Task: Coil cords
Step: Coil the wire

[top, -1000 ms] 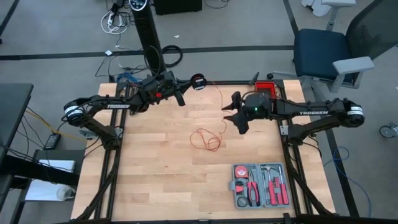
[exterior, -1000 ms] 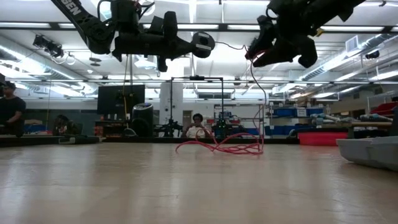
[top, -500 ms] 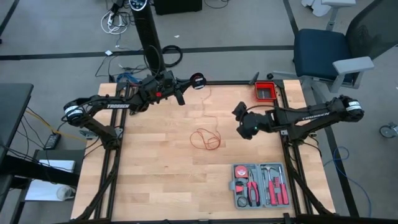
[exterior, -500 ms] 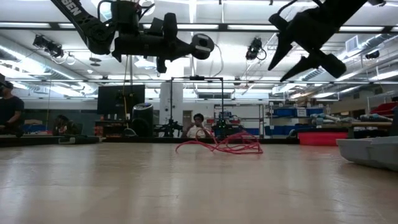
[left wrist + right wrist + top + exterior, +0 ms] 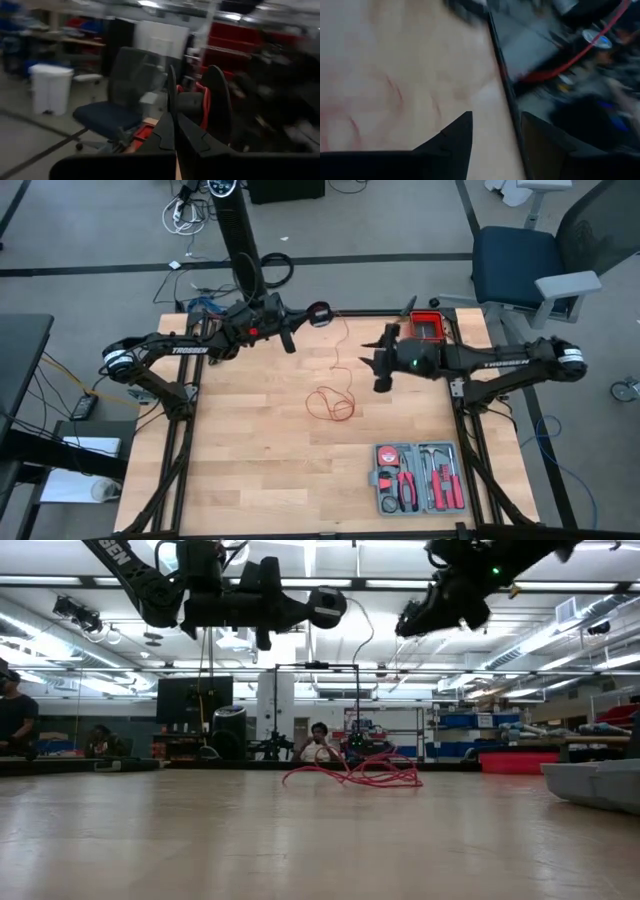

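A thin red cord (image 5: 332, 402) is seen lying in a loose tangle on the wooden table (image 5: 250, 450), near its middle. From the tangle a single strand is seen running up toward the back edge of the table, ending at a spool (image 5: 319, 313) held above that edge. In the low view the cord (image 5: 355, 773) is seen as a low heap of loops resting on the table, with the strand rising from it to the spool (image 5: 325, 608).

The left gripper (image 5: 303, 318) is held above the back edge of the table, behind the cord heap. Its fingers (image 5: 167, 131) are seen pressed together on the spool (image 5: 202, 102), on which red windings are visible.

The right gripper (image 5: 384, 360) is held in the air to the right of the cord heap, well apart from it. Its fingers (image 5: 455, 137) are spread, with bare table showing between them and nothing gripped. In the low view the right gripper (image 5: 415, 618) is seen high above the table.

A grey tool case (image 5: 418, 477) with red-handled tools is noted at the front right of the table, well apart from the cord. A red bin (image 5: 426, 327) is noted at the back right corner.
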Robot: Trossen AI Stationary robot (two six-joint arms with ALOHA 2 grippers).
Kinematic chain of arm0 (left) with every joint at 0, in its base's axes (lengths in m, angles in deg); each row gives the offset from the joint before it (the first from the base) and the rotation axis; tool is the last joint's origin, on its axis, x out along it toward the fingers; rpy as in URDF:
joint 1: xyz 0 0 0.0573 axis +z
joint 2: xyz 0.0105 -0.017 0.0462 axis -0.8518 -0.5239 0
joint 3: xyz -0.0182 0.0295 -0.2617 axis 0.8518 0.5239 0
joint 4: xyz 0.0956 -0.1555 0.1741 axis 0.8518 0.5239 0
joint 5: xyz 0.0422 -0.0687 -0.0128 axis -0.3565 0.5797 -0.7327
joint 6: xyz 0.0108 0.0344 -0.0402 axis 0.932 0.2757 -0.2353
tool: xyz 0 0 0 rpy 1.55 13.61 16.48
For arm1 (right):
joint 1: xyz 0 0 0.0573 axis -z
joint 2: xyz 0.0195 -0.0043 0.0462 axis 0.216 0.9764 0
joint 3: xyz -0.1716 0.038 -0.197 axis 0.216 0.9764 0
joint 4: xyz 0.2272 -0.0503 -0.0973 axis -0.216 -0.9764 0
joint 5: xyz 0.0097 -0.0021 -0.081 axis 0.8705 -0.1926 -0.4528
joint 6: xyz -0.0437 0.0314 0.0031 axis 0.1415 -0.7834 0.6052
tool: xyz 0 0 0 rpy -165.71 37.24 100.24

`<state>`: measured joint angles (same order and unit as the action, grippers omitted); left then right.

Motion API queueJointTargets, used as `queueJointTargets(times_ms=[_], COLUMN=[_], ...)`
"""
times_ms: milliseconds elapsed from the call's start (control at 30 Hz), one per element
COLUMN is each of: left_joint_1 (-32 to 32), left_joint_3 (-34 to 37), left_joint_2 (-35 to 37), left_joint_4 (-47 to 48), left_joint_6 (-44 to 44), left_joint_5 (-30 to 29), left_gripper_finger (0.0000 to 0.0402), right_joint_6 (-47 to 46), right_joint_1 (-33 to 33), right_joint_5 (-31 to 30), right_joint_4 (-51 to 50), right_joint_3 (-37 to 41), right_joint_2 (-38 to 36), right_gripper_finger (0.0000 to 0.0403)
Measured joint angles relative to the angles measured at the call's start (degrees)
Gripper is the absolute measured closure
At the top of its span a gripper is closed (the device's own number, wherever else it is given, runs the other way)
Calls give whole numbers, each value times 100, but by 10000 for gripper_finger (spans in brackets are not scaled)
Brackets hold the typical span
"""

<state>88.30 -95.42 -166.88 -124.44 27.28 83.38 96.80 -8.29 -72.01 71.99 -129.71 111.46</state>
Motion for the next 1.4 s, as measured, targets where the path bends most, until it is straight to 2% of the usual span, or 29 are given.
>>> queueJointTargets(times_ms=[167,333,400,567,733,1000,1400], left_joint_1=[-30,-119,-177,-326,-339,-436,-492], left_joint_3=[0,0,0,0,-91,-625,-875], left_joint_2=[0,0,0,0,0,0,0], left_joint_4=[89,162,184,239,714,1642,1602], left_joint_6=[486,946,1173,1641,1536,1818,1956], left_joint_5=[913,1601,1679,1713,1598,1433,1263], left_gripper_finger=[401,401,401,401,401,401,401], right_joint_6=[-796,-1921,-2313,-2413,-2414,-2376,-2345], right_joint_1=[839,1629,1819,1950,1954,1981,1991], right_joint_5=[1425,3516,3908,4161,4601,4709,4751], right_joint_4=[1089,1910,2108,2498,3048,3313,3594], right_joint_3=[0,0,0,0,0,0,-1], right_joint_2=[0,106,204,510,640,782,798], right_gripper_finger=[246,250,251,252,252,257,265])
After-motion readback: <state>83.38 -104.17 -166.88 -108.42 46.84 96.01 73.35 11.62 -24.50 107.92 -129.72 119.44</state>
